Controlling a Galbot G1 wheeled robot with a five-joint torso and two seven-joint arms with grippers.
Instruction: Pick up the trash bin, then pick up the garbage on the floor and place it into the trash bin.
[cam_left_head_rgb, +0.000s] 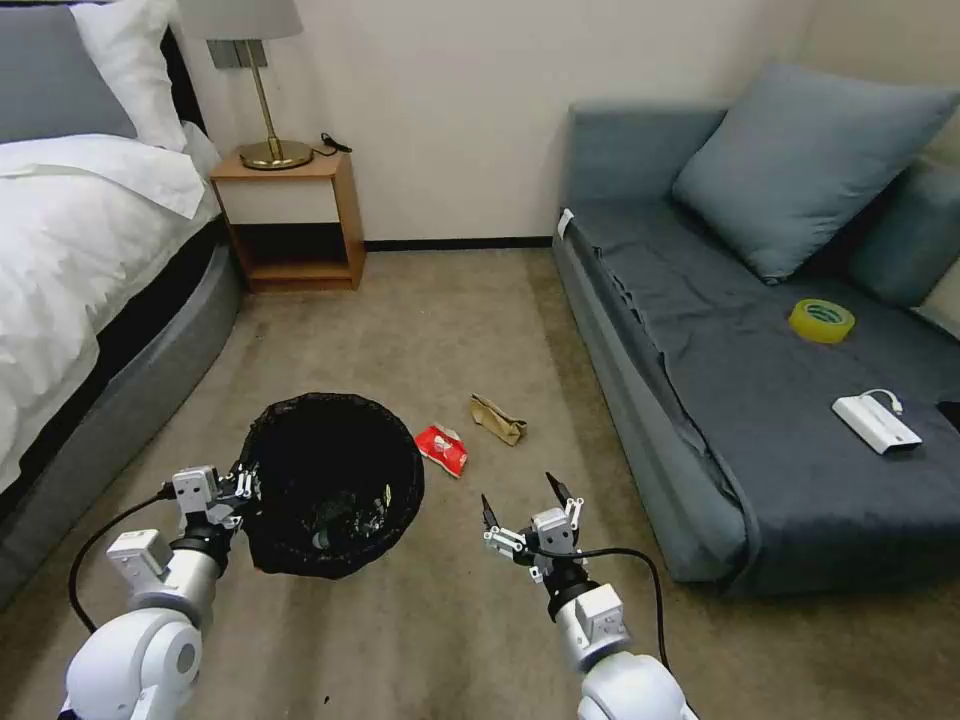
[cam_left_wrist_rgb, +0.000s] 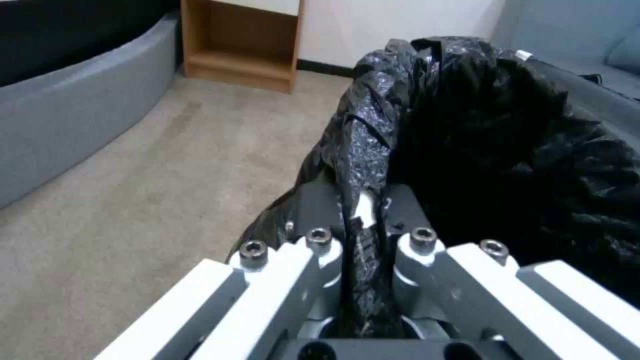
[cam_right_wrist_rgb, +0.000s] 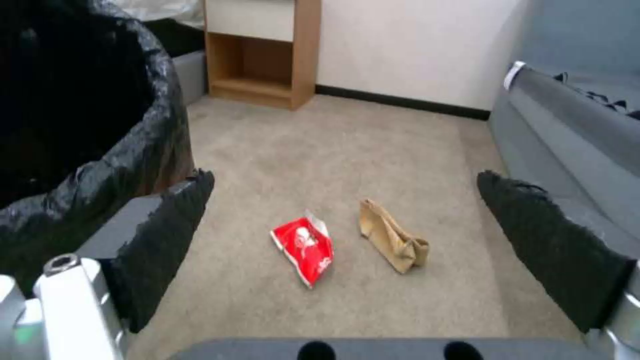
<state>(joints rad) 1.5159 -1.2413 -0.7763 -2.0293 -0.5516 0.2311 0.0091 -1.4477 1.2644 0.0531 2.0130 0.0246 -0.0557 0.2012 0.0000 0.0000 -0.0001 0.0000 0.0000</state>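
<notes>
On the beige carpet, the left gripper (cam_left_head_rgb: 243, 487) is clamped on the round black mesh trash bin (cam_left_head_rgb: 332, 484) with its crinkled black bag; maybe litter lies inside. The right gripper (cam_left_head_rgb: 523, 496) has its fingers apart, near the red-and-white packet (cam_left_head_rgb: 442, 449) and the crumpled tan paper (cam_left_head_rgb: 498, 418).

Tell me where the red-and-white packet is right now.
In the head view, the red-and-white packet lies on the carpet between the trash bin and the crumpled tan paper, ahead of the open right hand.

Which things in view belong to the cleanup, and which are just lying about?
Job:
trash bin, rim clamped by left end effector
red-and-white packet on carpet
tan paper on carpet
right end effector, open, empty

Lying about:
yellow tape roll on sofa
white power bank on sofa
</notes>
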